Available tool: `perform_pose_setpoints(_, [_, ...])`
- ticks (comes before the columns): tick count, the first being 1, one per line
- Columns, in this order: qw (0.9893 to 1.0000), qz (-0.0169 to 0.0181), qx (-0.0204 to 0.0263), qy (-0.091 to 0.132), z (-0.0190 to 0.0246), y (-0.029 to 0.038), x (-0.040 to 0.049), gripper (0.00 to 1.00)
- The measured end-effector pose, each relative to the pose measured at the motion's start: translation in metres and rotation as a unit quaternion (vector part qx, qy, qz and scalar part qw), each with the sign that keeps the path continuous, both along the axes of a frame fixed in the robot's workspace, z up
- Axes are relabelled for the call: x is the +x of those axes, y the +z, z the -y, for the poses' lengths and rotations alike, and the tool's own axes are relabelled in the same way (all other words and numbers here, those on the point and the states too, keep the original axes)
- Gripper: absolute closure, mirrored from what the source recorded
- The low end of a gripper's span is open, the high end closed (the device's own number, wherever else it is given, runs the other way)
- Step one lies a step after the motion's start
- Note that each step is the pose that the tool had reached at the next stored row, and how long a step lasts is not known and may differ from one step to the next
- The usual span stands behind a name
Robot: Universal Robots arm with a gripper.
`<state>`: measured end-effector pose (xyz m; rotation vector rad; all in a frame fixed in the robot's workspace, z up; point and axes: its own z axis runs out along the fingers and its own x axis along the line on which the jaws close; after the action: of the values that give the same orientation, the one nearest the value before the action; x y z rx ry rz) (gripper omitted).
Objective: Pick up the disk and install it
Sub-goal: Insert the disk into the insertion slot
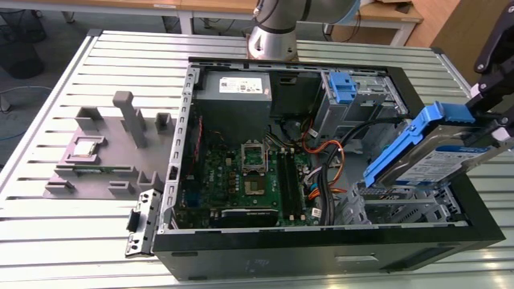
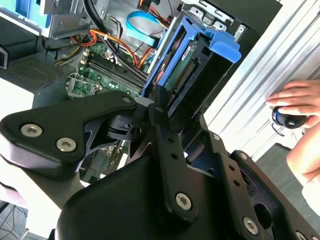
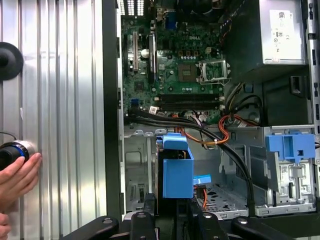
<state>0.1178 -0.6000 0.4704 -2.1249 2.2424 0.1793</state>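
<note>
1. My gripper [image 3: 171, 204] is clamped on the disk [image 1: 437, 143], with its blue carrier [image 1: 395, 152] around it.
2. The disk hangs tilted above the case's [image 1: 321, 236] corner on the exterior view's right.
3. Its label [image 1: 446, 166] is white and dark blue.

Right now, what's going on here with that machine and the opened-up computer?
A robot arm's pincer is shut on the disk, a silver hard drive in a blue carrier. It holds the drive tilted above the metal drive cage in a corner of the open computer case. The drive is not yet seated. The case lies on a slatted metal table, where a person's hand rests on a small round knob.
</note>
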Motion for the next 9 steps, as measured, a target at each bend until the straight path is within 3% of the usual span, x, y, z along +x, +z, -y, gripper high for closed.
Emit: perform_pose_setpoints(9, [0.9998,0.0001,-0.0001,0.021,0.0005,-0.0085,0.0039,0.65])
